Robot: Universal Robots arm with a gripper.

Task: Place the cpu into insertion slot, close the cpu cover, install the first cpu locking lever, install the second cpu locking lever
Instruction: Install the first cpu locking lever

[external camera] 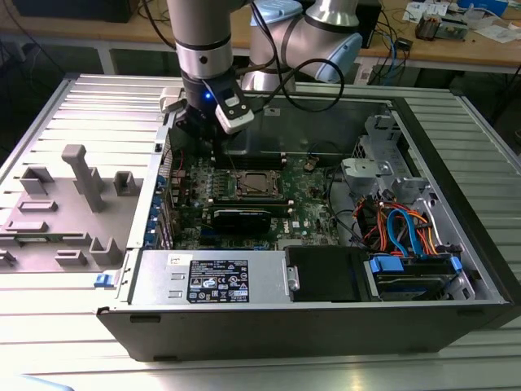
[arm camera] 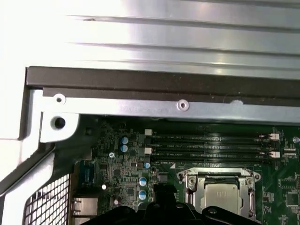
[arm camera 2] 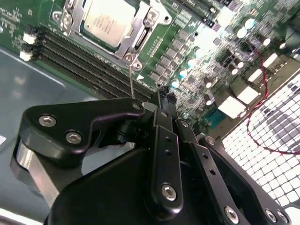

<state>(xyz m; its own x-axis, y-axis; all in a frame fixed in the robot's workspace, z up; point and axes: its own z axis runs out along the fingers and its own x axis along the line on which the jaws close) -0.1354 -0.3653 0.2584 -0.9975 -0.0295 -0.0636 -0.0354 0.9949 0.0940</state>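
The cpu [arm camera 2: 107, 18] is seated, the cpu cover [arm camera 2: 137, 45] down, just ahead of the pincer [arm camera 2: 164, 97], which is pinched narrow; the thin locking lever [arm camera 2: 131, 79] looks unlatched.

In the first wrist view, white glare burns out the metal table [arm camera: 154, 33] beyond the gripper [arm camera: 161, 193]. In the second wrist view the perforated panel [arm camera 2: 267, 150] beside it is overexposed.

The exterior view looks down over the whole computer case [external camera: 244, 326]; both wrist views closely share the cpu [arm camera 2: 105, 21] [arm camera: 224, 197].
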